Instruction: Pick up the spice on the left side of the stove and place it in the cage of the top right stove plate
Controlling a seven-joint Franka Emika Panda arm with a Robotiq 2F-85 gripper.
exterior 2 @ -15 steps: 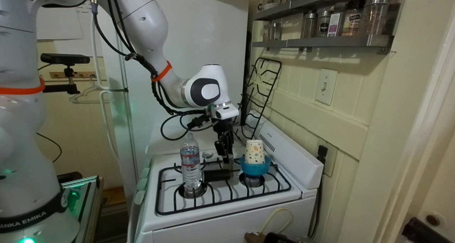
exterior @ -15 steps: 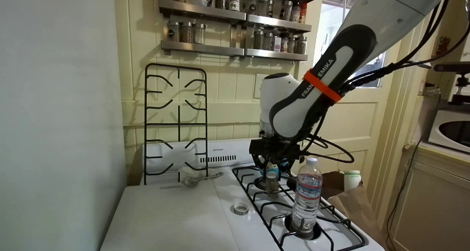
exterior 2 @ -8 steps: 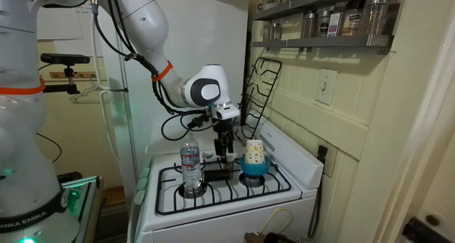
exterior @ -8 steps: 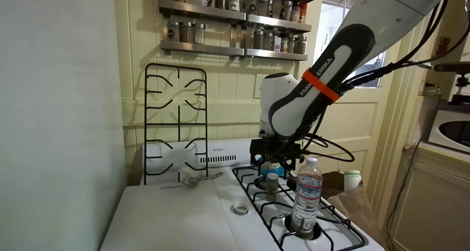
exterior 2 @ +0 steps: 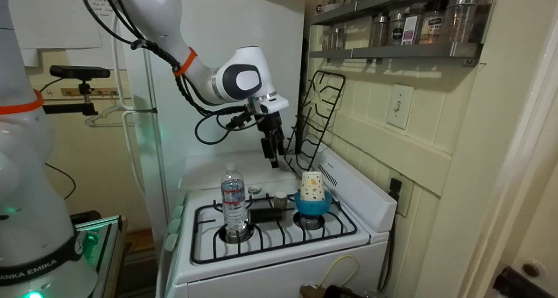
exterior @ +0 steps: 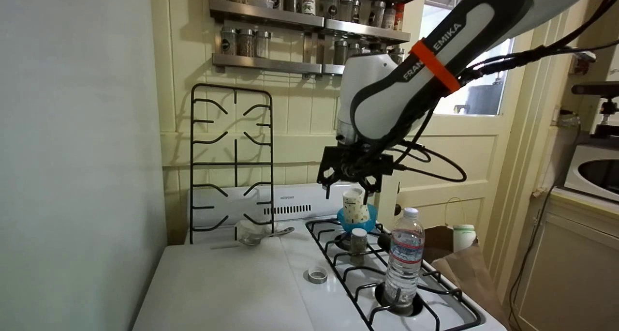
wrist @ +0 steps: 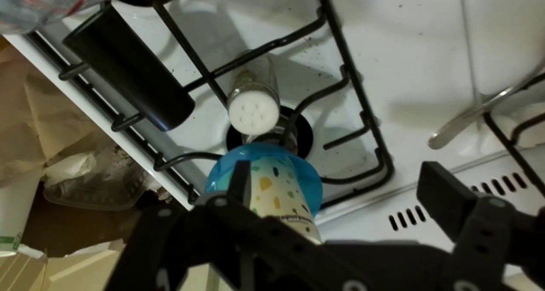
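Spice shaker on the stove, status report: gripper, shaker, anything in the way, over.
Gripper open, empty, raised clear of the spice shaker. Shaker upright among the grate bars. Possible obstacle: black cylinder lying close beside the shaker.

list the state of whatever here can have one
gripper: open, nothing held
spice shaker: upright, white holed top on
water bottle: upright, capped
blue bowl: upright, occupied
speckled cup: narrow end up, in the bowl
black cylinder: lying on its side
tall grate: standing on end
burners: no flame visible

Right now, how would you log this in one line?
jaws: open, empty, above stove | spice shaker: upright within grate | water bottle: upright
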